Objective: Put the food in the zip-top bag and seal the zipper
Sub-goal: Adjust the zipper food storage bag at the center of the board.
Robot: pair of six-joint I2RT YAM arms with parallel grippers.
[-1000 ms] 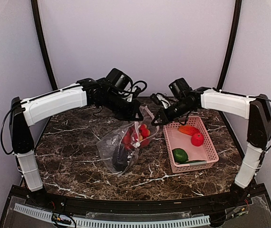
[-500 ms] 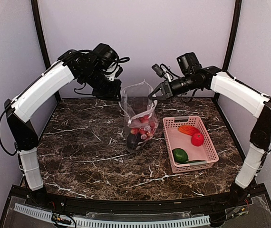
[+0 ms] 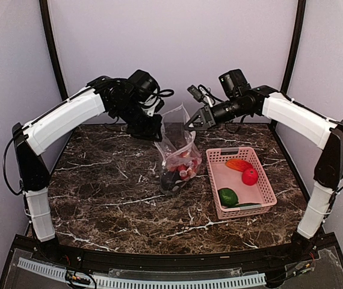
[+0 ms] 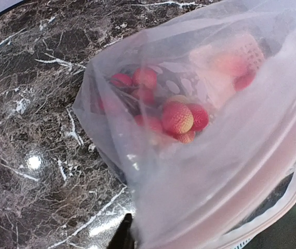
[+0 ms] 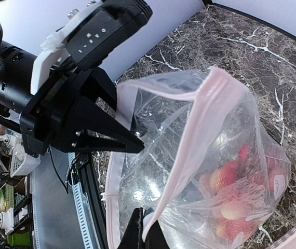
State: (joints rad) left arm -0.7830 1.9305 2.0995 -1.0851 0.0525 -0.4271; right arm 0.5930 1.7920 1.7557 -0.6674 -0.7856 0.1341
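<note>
The clear zip-top bag (image 3: 176, 141) hangs upright between my two grippers, its bottom on the table. It holds red food pieces (image 3: 185, 165) and a dark eggplant (image 3: 170, 179). My left gripper (image 3: 158, 135) is slightly open at the bag's left mouth edge. My right gripper (image 3: 187, 126) is shut on the right mouth edge. In the left wrist view the bag (image 4: 226, 171) fills the frame with red pieces (image 4: 177, 117) inside. In the right wrist view my gripper (image 5: 147, 232) pinches the pink zipper (image 5: 197, 150), and the mouth is open.
A pink basket (image 3: 237, 151) stands right of the bag. It holds an orange-red oval (image 3: 239, 164), a red piece (image 3: 250, 176) and a green piece (image 3: 227, 196). The left gripper body (image 5: 80, 122) shows close by in the right wrist view.
Both grippers lifted the bag off the table into an upright hang, then dropped slightly and drew closer. The food slid to the bag's bottom.
</note>
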